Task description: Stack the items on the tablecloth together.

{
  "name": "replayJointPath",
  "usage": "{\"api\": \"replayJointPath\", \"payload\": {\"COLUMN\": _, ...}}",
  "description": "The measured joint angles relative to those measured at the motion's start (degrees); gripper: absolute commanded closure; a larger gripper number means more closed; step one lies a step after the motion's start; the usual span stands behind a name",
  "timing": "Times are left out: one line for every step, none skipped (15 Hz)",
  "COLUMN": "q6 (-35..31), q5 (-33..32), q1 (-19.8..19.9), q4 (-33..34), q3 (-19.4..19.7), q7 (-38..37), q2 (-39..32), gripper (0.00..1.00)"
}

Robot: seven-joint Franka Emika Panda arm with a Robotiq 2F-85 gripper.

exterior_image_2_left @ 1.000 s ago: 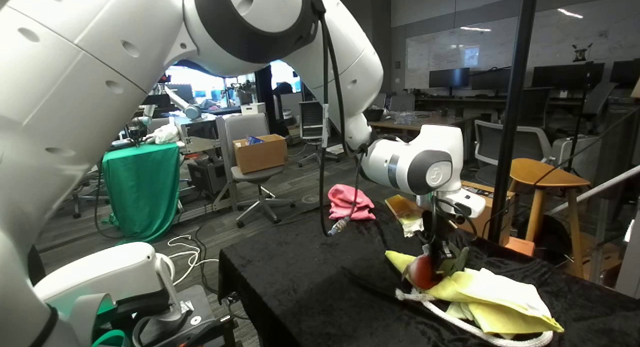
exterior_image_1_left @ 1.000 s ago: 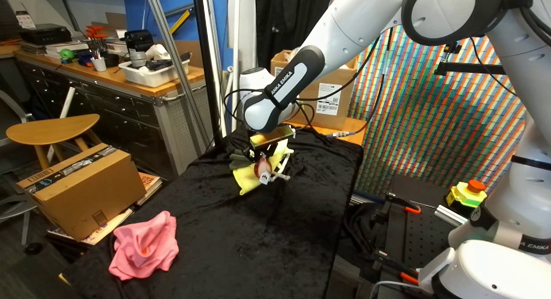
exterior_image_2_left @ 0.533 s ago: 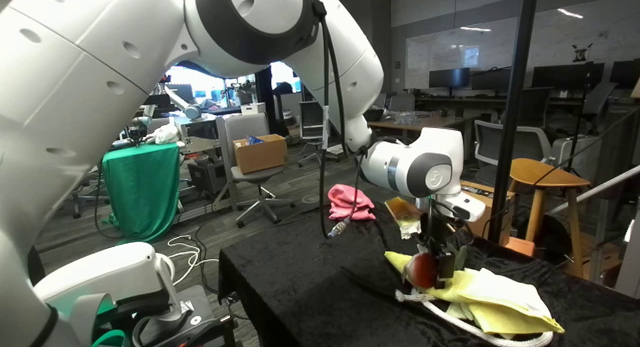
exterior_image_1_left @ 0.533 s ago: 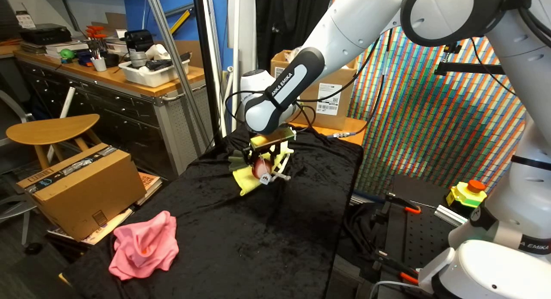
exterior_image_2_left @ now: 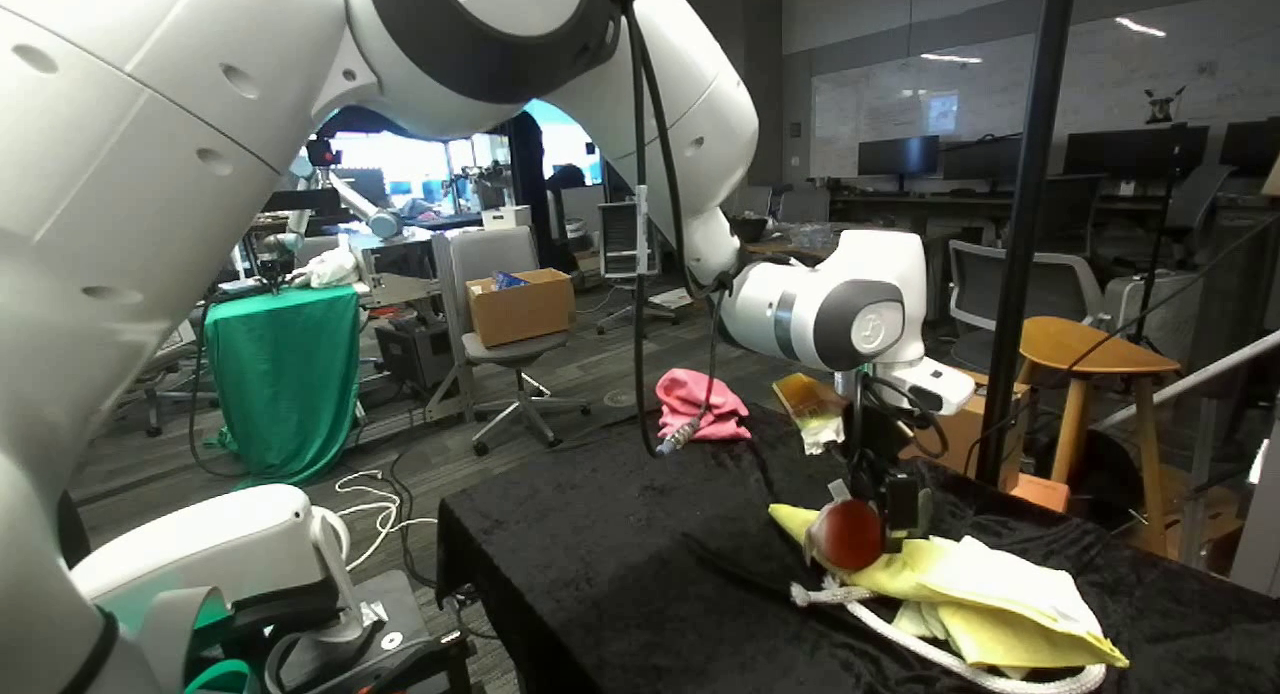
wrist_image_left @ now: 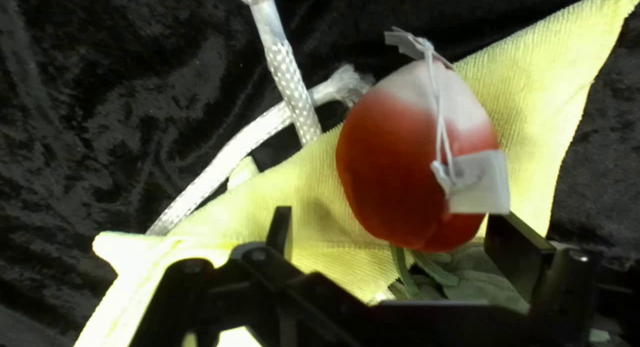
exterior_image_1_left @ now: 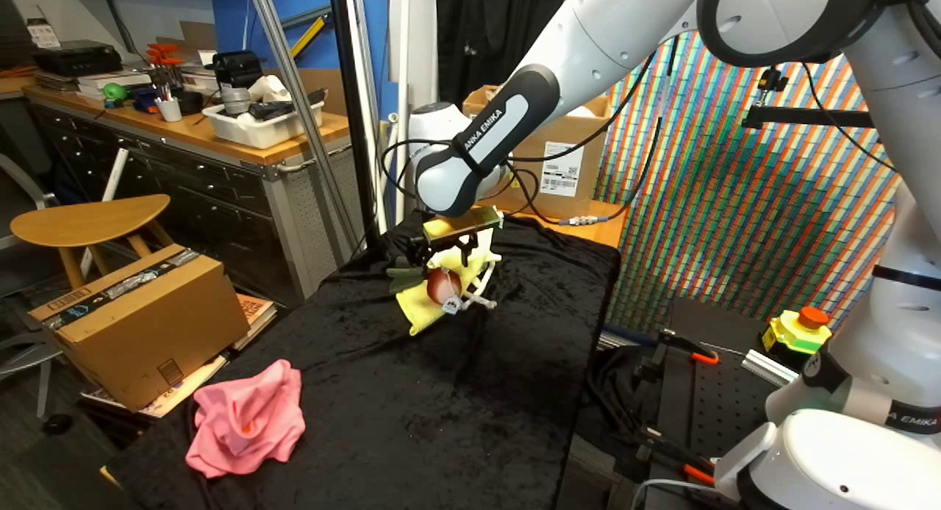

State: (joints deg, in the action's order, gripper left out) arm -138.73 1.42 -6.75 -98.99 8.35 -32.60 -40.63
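Note:
The black tablecloth (exterior_image_1_left: pixel 456 407) covers the table. On it lies a folded pale yellow-green cloth (exterior_image_2_left: pixel 1000 584), nearly white where the light hits it. A small red ball (wrist_image_left: pixel 400 162) with a white end, a tag and green leaves (wrist_image_left: pixel 485 277) rests on this cloth. A white rope (exterior_image_2_left: pixel 940 659) curves around and partly under the cloth. My gripper (wrist_image_left: pixel 400 232) is just above the ball's leafy end, its jaws spread wide and no grip on anything. In both exterior views the pink rag (exterior_image_1_left: pixel 246 422) sits apart, near a table edge; a small orange-red spot (exterior_image_1_left: pixel 246 428) shows on it.
A cardboard box (exterior_image_1_left: pixel 147 326) and a wooden stool (exterior_image_1_left: pixel 88 220) stand beside the table. Another cardboard box (exterior_image_1_left: pixel 551 150) is behind the arm. A metal post (exterior_image_1_left: pixel 301 113) and a dark post (exterior_image_2_left: pixel 1020 234) rise close by. Cables (exterior_image_2_left: pixel 650 324) hang from the arm.
The jaws, closed on the red ball a second ago, have spread apart and let go of it. The gripper has risen slightly, while the ball stays on the cloth, more of it visible.

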Motion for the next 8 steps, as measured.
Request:
{"api": "replayJointPath", "payload": {"q6": 0.0, "q5": -0.2, "q1": -0.4, "q4": -0.1, "q3": 0.2, "q7": -0.2, "q2": 0.7, "gripper": 0.0}}
{"api": "replayJointPath", "payload": {"q6": -0.1, "q5": -0.5, "q1": -0.8, "q4": -0.3, "q3": 0.4, "q7": -0.4, "q2": 1.5, "gripper": 0.0}}
{"api": "replayJointPath", "payload": {"q6": -0.2, "q5": -1.0, "q1": -1.3, "q4": -0.4, "q3": 0.5, "q7": -0.6, "q2": 2.3, "gripper": 0.0}}
{"api": "replayJointPath", "payload": {"q6": -0.2, "q5": -1.6, "q1": -1.9, "q4": -0.5, "q3": 0.6, "q7": -0.9, "q2": 3.2, "gripper": 0.0}}
{"api": "replayJointPath", "payload": {"q6": -0.2, "q5": -2.5, "q1": -2.6, "q4": -0.5, "q3": 0.7, "q7": -1.2, "q2": 3.9, "gripper": 0.0}}
{"api": "replayJointPath", "payload": {"q6": -0.2, "q5": -3.6, "q1": -3.4, "q4": -0.5, "q3": 0.7, "q7": -1.5, "q2": 4.7, "gripper": 0.0}}
{"api": "replayJointPath", "payload": {"q6": -0.2, "q5": -4.8, "q1": -4.3, "q4": -0.5, "q3": 0.7, "q7": -2.0, "q2": 5.4, "gripper": 0.0}}
{"api": "replayJointPath", "payload": {"q6": -0.2, "q5": -6.0, "q1": -5.3, "q4": -0.5, "q3": 0.7, "q7": -2.3, "q2": 6.0, "gripper": 0.0}}
